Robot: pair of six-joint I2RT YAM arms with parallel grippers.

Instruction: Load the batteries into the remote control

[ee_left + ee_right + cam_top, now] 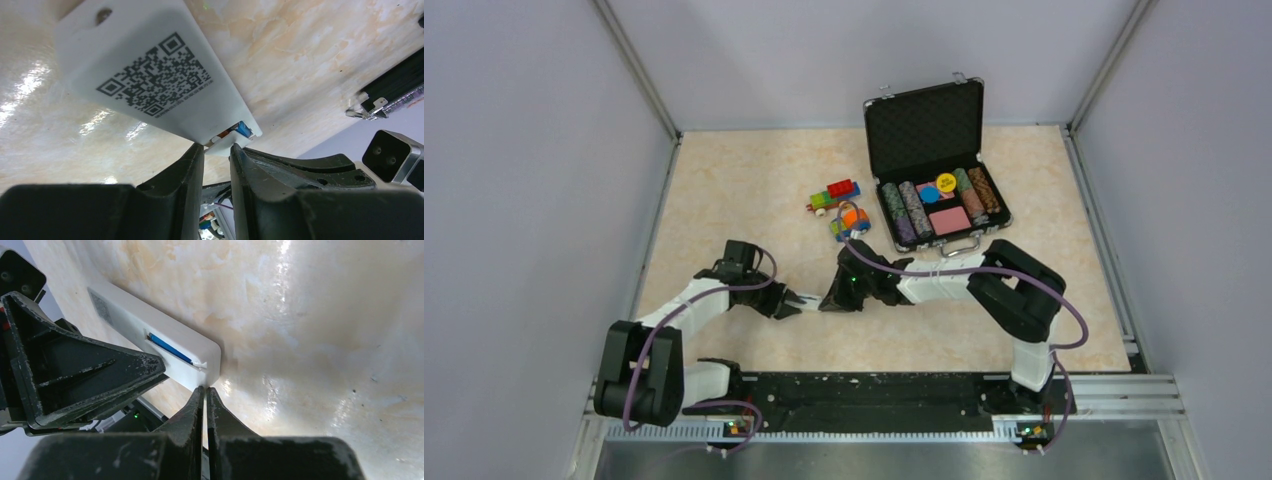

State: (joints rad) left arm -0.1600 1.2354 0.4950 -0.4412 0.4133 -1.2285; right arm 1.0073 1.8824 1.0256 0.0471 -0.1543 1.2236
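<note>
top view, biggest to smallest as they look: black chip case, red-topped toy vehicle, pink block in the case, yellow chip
1. black chip case
2. red-topped toy vehicle and pink block, too alike to rank
3. yellow chip

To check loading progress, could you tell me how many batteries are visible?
2: a blue battery and an orange battery beside it, both in the remote control's open compartment. None shows elsewhere.

Can only partly see remote control (150, 80) overhead, masked by left pincer (797, 301) and right pincer (826, 300); barely shows batteries (243, 129).
</note>
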